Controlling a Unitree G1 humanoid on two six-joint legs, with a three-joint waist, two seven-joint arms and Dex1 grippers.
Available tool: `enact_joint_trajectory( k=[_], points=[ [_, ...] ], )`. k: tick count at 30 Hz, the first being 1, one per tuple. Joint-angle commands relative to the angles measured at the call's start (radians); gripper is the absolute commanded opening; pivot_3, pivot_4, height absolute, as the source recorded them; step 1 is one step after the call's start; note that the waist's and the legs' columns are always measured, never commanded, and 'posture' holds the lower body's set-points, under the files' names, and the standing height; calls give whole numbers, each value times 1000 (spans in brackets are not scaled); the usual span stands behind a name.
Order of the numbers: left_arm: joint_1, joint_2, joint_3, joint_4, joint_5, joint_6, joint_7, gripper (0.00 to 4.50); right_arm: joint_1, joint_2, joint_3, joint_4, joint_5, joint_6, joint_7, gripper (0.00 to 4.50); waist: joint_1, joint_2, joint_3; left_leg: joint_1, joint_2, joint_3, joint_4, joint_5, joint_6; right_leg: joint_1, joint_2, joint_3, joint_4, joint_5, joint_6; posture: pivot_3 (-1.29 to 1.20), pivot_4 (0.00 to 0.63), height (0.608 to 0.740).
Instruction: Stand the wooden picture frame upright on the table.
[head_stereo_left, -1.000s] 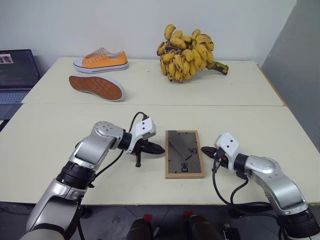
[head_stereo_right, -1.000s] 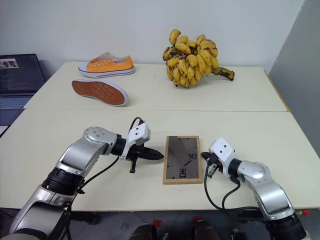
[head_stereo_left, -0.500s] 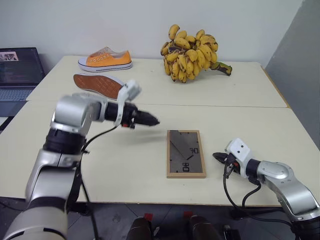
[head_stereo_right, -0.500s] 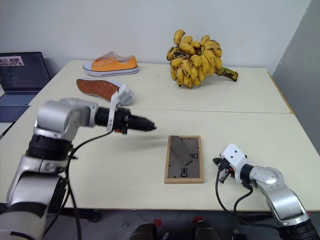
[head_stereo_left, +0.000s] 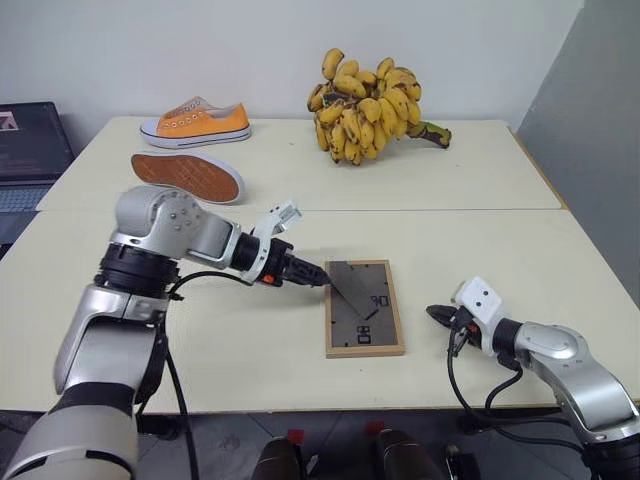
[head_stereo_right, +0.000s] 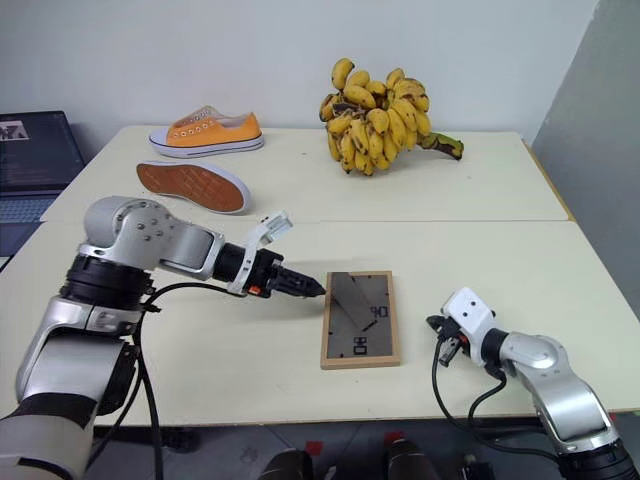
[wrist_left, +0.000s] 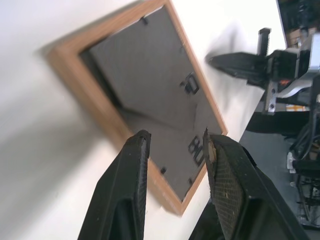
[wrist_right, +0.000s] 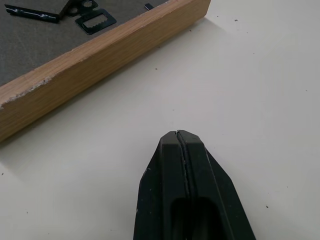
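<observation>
Right now the wooden picture frame (head_stereo_left: 365, 309) lies flat, dark back up, near the front edge of the worktop (head_stereo_left: 500, 250), its long axis running 12 to 6. The left claw (head_stereo_left: 318, 277) sits at the frame's 10 o'clock corner — nearer than the right — fingers (wrist_left: 135, 170) partly apart, gripping nothing. At 3 o'clock, just beside the frame, the right claw (head_stereo_left: 436, 314) is pinched closed and empty.

Bright even light, soft shadows, sharp pictures.
</observation>
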Motion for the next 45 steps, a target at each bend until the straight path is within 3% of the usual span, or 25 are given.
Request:
enact_joint_trajectory(
  k=[1,10,15,27,35,39,45],
  points=[
    [77,29,16,-43,-222,5,232,1795,4,11,-13,-3,-4,-29,-12,0,3,0,0,0,0,0,0,0,0,0,0,0,0,0,0,0,150,740],
    [255,-14,140,-84,-493,0,681,1795,-13,24,2,11,-10,-32,-17,0,19,0,0,0,-1,0,1,0,0,1,0,0,0,0,0,0,150,740],
    [296,-35,142,-106,-675,-98,874,1795,-20,31,10,10,-11,-28,-17,0,27,0,0,0,-1,-1,1,0,0,1,-1,-1,0,0,0,0,150,740],
    [348,-24,82,-144,-886,-277,1078,1795,-23,30,7,13,-16,-32,-16,0,30,0,0,0,-1,0,2,0,-1,1,-1,0,0,1,0,0,150,740],
    [359,-23,75,-157,-886,-239,1014,3305,-20,34,11,22,-24,-40,-16,0,35,0,0,0,-1,0,2,0,-1,1,-1,0,0,1,0,0,150,740],
    [353,1,55,-155,-886,-222,992,4343,-15,40,17,24,-29,-46,-18,0,35,0,0,1,-1,0,2,0,-1,1,-1,0,0,1,0,0,150,740],
    [349,10,29,-140,-886,-216,979,4459,-9,46,21,20,-39,-41,-16,0,35,0,0,1,-1,0,2,0,-1,2,-1,0,0,1,0,0,150,740]
  ],
)
